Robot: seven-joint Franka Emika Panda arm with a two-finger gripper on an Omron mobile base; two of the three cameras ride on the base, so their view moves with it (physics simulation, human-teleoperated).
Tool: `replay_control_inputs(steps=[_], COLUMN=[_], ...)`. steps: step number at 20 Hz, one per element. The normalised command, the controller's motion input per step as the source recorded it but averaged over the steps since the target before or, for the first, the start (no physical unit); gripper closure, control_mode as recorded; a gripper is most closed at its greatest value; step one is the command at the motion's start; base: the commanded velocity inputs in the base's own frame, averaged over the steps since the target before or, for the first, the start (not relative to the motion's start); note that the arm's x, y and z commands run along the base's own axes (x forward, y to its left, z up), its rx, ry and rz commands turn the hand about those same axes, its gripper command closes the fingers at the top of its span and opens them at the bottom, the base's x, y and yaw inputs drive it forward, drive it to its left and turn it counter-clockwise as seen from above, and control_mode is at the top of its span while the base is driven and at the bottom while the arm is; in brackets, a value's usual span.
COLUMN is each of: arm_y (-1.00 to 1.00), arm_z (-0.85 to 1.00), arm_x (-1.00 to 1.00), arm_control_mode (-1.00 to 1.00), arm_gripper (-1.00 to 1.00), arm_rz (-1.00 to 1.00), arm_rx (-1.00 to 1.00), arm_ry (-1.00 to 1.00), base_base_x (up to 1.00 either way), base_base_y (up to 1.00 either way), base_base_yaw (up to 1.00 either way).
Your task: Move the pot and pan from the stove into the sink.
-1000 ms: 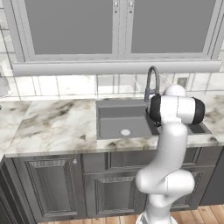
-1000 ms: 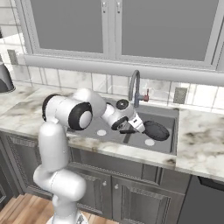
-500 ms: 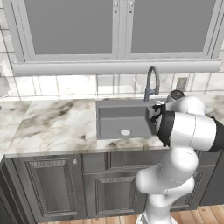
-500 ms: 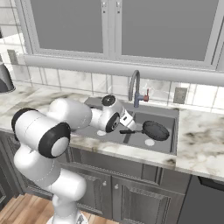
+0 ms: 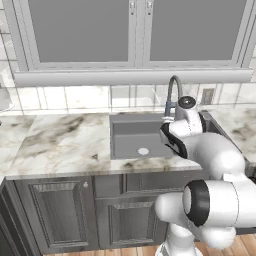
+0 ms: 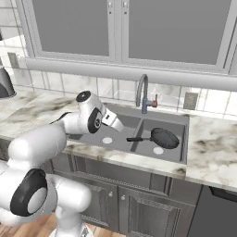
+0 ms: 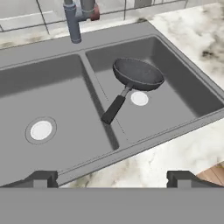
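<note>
The pan (image 7: 138,73) lies tilted in the right basin of the sink (image 7: 94,94), its long handle (image 7: 114,108) pointing toward the divider. From the right base view the pan (image 6: 164,137) sits apart from my hand, which hovers over the left basin of the sink (image 6: 155,118). My gripper (image 7: 111,179) is open, its fingertips (image 7: 41,178) wide apart with nothing between them, above the sink's front rim. My arm covers the right half of the sink (image 5: 135,127) in the left base view. The pot and the stove are out of view.
A dark gooseneck faucet (image 6: 141,92) stands behind the divider, also seen as the faucet (image 7: 72,22) in the hand view. Marble counter (image 5: 60,145) runs on both sides of the sink. Wall cabinets (image 6: 125,28) hang above. A dark rounded object (image 6: 4,83) sits far left.
My hand has drawn back to the left, away from the pan, from the right basin to over the left one. The pan stays put in the sink. The gripper stays open.
</note>
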Motion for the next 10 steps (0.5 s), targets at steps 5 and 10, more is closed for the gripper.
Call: replay_control_inputs(steps=[5,10], arm_y=[0.60,0.49], arm_z=[0.75,0.72], arm_x=[-0.37,-0.42], arm_control_mode=[-1.00,-1.00], arm_gripper=[-1.00,-1.00], arm_rz=[0.16,0.17], arm_rx=[-0.02,0.00], arm_ry=[0.25,0.22], base_base_x=[0.00,0.00], base_base_y=[0.00,0.00], base_base_yaw=[0.00,0.00])
